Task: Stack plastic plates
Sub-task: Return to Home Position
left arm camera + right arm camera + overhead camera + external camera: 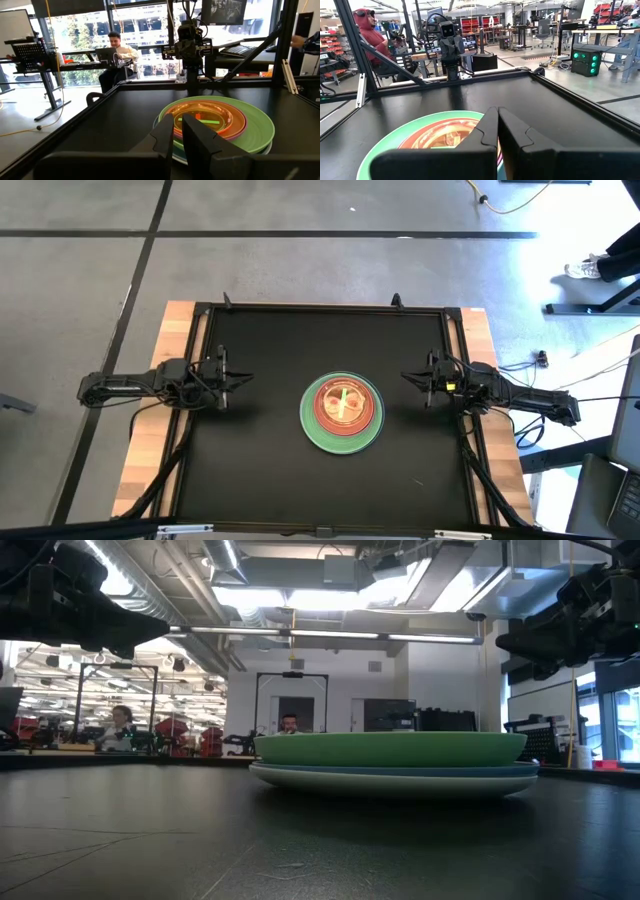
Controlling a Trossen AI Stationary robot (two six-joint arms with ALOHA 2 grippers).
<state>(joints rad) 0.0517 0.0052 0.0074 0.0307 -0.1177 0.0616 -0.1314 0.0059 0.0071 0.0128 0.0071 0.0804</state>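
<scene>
The plastic plates stand in one stack [342,413] at the table's middle: a white plate [400,784] on the black mat at the bottom, a blue one, a wide green one [252,132], then magenta and orange plates [235,120] with small translucent dishes [202,119] on top. My left gripper [243,378] hovers above the table left of the stack, shut and holding nothing. My right gripper [408,377] hovers to the stack's right, also shut and holding nothing. In the wrist views, each gripper [178,131] [498,125] points at the stack.
The black mat [260,470] lies around the stack inside a raised black frame [320,307]. Wooden table edges [150,440] show at left and right. People sit at desks in the room beyond the table.
</scene>
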